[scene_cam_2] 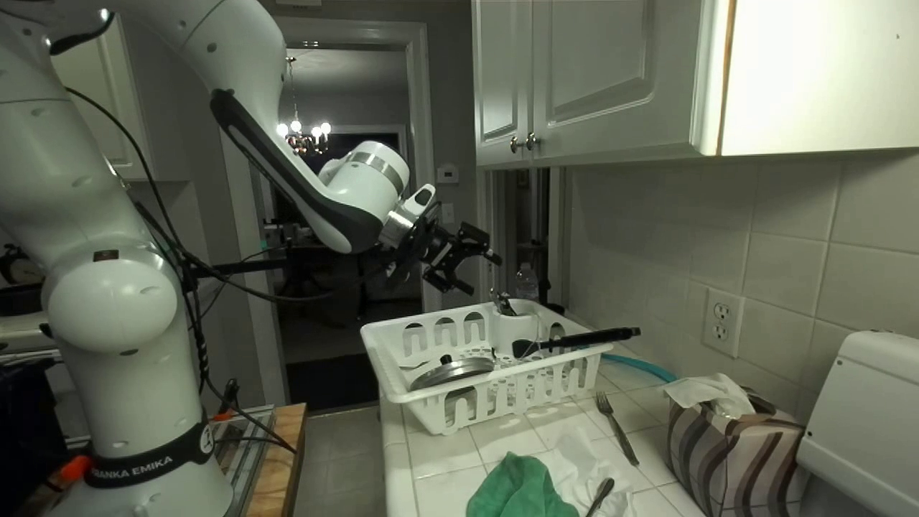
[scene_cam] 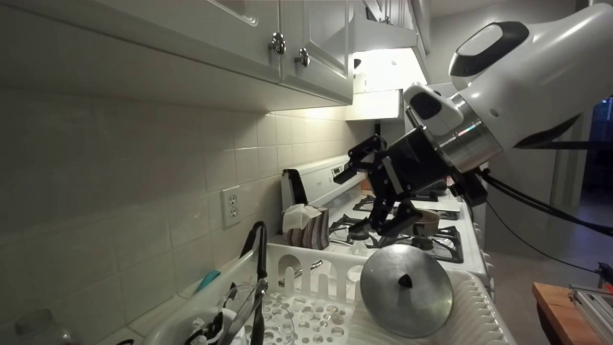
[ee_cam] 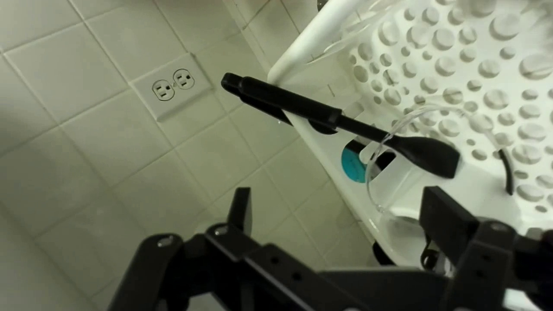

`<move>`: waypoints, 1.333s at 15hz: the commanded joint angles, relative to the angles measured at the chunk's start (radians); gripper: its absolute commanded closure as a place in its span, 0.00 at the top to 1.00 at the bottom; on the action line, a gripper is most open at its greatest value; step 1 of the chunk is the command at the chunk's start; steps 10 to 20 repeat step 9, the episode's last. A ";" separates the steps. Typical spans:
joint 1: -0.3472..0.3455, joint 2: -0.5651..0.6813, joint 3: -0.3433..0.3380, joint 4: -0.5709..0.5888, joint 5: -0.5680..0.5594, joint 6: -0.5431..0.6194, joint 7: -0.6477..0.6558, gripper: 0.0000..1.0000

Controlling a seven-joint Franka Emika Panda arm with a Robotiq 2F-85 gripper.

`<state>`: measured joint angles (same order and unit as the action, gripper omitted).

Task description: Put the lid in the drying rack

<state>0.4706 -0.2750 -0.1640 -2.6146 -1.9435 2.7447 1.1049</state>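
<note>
The silver lid point(scene_cam: 407, 309) is inside the white drying rack point(scene_cam: 318, 254), tilted over the prongs at one end with its black knob outward. It also shows in an exterior view point(scene_cam_2: 454, 371), near a corner of the rack point(scene_cam_2: 502, 391), knob up. My gripper point(scene_cam: 348, 203) is open and empty, held in the air above the rack and apart from the lid. It also shows open in an exterior view point(scene_cam_2: 483, 274). In the wrist view the open fingers point(ee_cam: 337, 196) hang over the rack's rim point(ee_cam: 319, 39) and the tiled wall. The lid is out of that view.
A black-handled utensil point(ee_cam: 289, 99) sticks out over the rack's rim, beside a clear round item point(ee_cam: 373, 151). A white utensil cup point(scene_cam_2: 513, 330) stands in the rack. A tissue box point(scene_cam_2: 725, 445), green cloth point(scene_cam_2: 520, 488) and fork point(scene_cam_2: 617, 427) lie nearby. Cabinets point(scene_cam_2: 610, 79) hang above.
</note>
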 commanded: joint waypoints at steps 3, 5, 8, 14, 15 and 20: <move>0.025 -0.064 -0.028 0.013 -0.143 0.015 0.368 1.00; 0.045 -0.089 -0.033 0.006 -0.227 -0.013 0.529 1.00; 0.027 -0.062 -0.020 0.018 -0.225 -0.030 0.538 1.00; 0.028 -0.064 -0.021 0.017 -0.233 -0.039 0.561 1.00; 0.028 -0.064 -0.021 0.017 -0.233 -0.039 0.561 1.00; 0.028 -0.064 -0.021 0.017 -0.233 -0.039 0.561 1.00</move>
